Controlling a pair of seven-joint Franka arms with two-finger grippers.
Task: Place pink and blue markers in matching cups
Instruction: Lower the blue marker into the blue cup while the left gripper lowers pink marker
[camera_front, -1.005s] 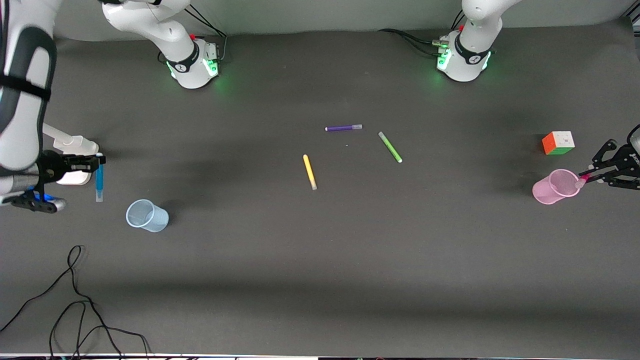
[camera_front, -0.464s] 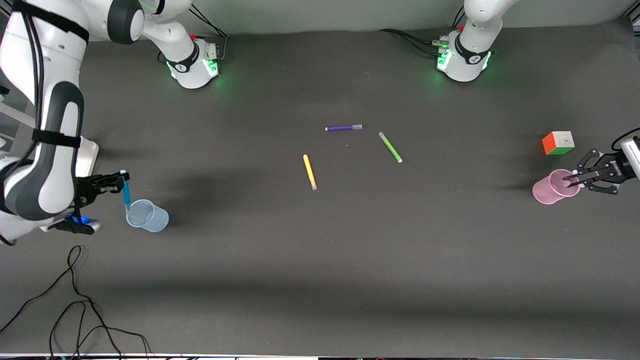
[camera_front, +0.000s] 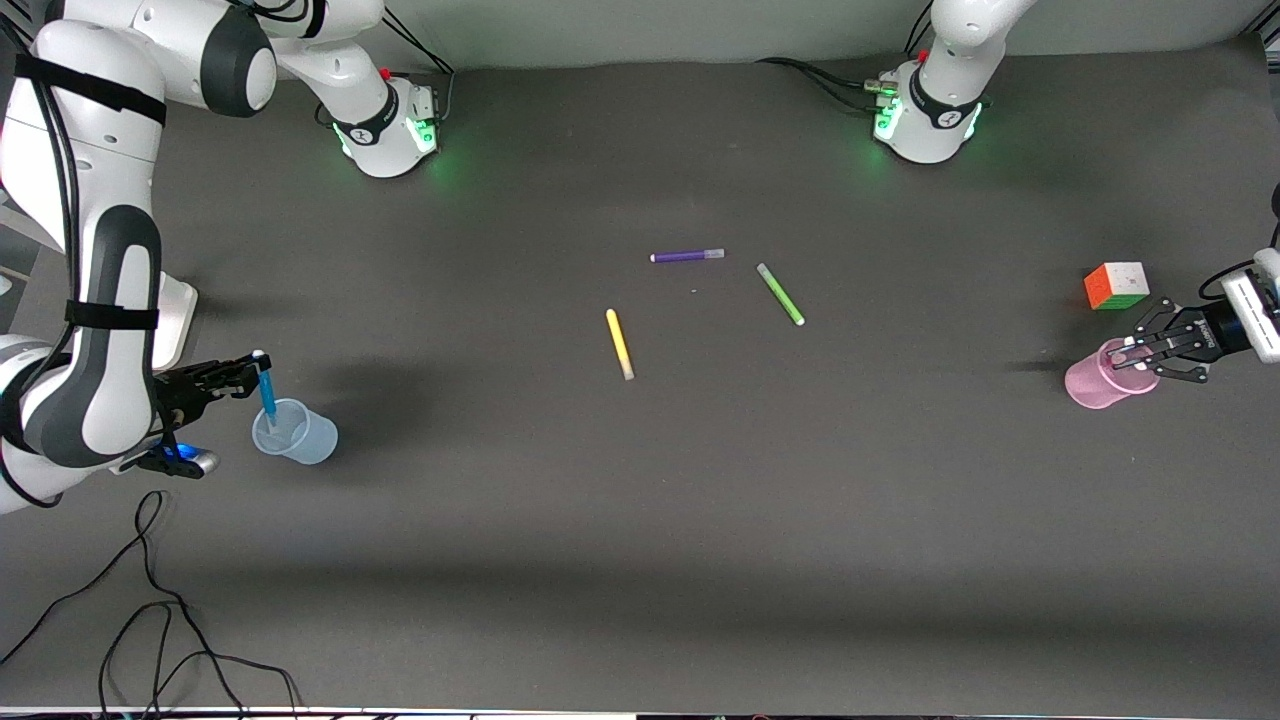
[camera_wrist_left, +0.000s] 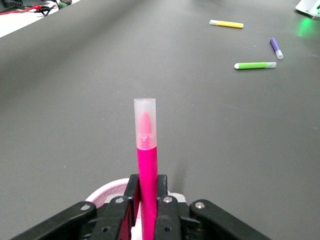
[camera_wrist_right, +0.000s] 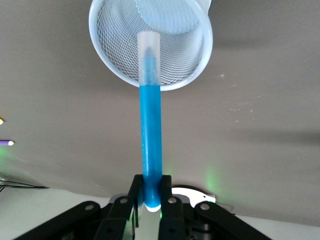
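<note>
- Right tool (camera_front: 255, 372) is clamped on the blue marker (camera_front: 267, 394) near its butt end, and the marker hangs well off upright, cap end down, tipped about halfway over.
- The bit that matters: in the right wrist view the cap (camera_wrist_right: 148, 57) lines up with the mouth of the blue cup (camera_wrist_right: 150, 47). From the front view the cap end looks to be at or just past the rim on the side toward the right arm's end of the bench (camera_front: 640, 560). I can't tell how deep it's in.
- So the marker's long axis points down into the cup, and my guess is the next bit is mostly straight down, then let go. The cup is light mesh plastic, so catching the rim could tip it.
- Left tool (camera_front: 1135, 352) is over the pink cup (camera_front: 1098, 382), gripping the pink marker (camera_wrist_left: 146, 165) about mid-barrel. The left wrist view shows the cap sticking out past the fingers (camera_wrist_left: 161, 205) and a sliver of pink rim right under the tool.
- From the front I can't see the pink marker itself, so no idea how its end sits against that cup's opening. It looks close.
- Each arm is working the cup at its own end, so no crossing over.
- Leftovers in mid-bench, well apart from both cups: yellow pen (camera_front: 619, 343), green pen (camera_front: 780, 294) and purple pen (camera_front: 687, 256). A cube (camera_front: 1116, 285) sits near the pink cup, farther from the front camera.
</note>
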